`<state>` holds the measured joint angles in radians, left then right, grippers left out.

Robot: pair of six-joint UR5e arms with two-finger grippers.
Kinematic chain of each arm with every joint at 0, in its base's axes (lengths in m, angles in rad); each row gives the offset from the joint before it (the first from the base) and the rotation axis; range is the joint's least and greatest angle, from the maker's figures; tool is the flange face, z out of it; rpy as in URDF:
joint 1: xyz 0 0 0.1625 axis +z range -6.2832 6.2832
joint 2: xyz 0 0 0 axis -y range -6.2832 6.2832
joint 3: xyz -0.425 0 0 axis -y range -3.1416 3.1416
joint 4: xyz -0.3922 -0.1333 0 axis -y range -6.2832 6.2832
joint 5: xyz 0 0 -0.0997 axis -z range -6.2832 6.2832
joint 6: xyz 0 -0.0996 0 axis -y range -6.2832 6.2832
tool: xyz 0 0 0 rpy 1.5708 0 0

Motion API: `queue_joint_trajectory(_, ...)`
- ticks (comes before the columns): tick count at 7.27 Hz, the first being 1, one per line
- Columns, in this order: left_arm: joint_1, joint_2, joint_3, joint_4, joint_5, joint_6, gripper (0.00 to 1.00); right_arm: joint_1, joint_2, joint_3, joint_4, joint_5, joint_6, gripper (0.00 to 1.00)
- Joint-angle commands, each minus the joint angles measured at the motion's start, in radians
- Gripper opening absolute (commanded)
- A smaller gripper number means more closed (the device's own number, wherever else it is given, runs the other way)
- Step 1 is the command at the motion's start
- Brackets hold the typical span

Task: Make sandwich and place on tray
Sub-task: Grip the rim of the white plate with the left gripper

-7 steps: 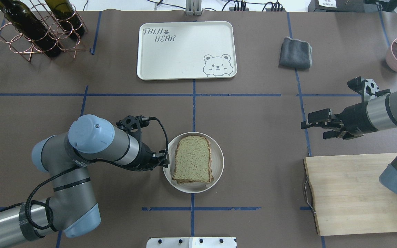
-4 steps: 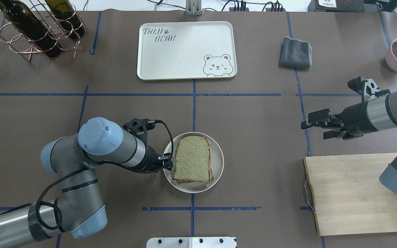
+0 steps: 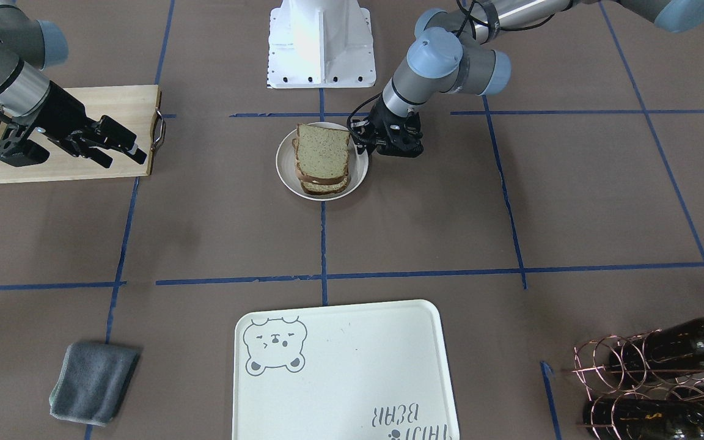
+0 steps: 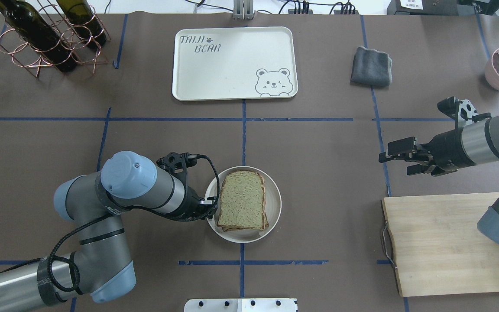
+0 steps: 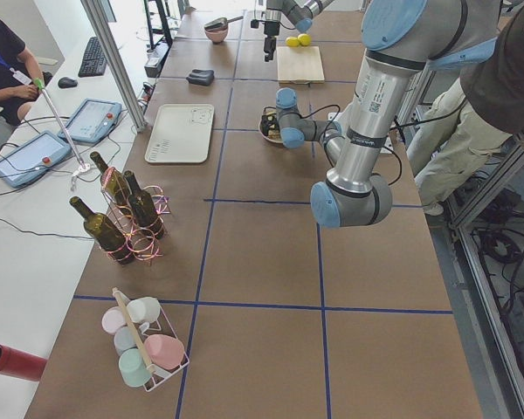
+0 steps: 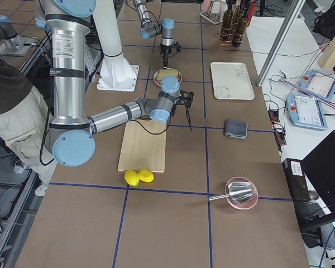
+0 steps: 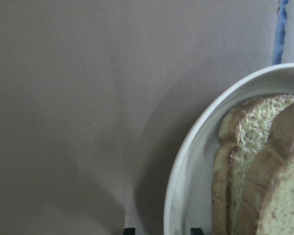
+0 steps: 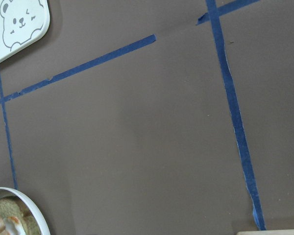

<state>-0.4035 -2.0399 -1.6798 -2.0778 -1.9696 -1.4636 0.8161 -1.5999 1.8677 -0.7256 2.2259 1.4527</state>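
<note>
Sandwich on the plate, left claw at its rim

Low in the middle of the overhead view we see the sandwich stacked on a small round white plate. Our left gripper sits at the plate's left edge, its fingers apart with the rim between them. At lower right lies a wooden cutting board. Higher in the frame our right gripper hovers, fingers spread, holding nothing. Farthest, at top centre, the tray lies well apart from the sandwich.
</note>
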Motion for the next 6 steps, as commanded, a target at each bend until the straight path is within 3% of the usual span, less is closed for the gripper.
queue_joint_trajectory(1, 0.0, 0.003, 0.0, -0.037, 0.0, 0.0, 0.0, 0.0, 0.0, 0.002, 0.0, 0.001, 0.002, 1.0)
queue_joint_trajectory(6, -0.049, 0.004, -0.014, -0.117, -0.003, -0.196, 0.0, 0.0, -0.017, 0.024, 0.002, 0.003, 0.006, 1.0)
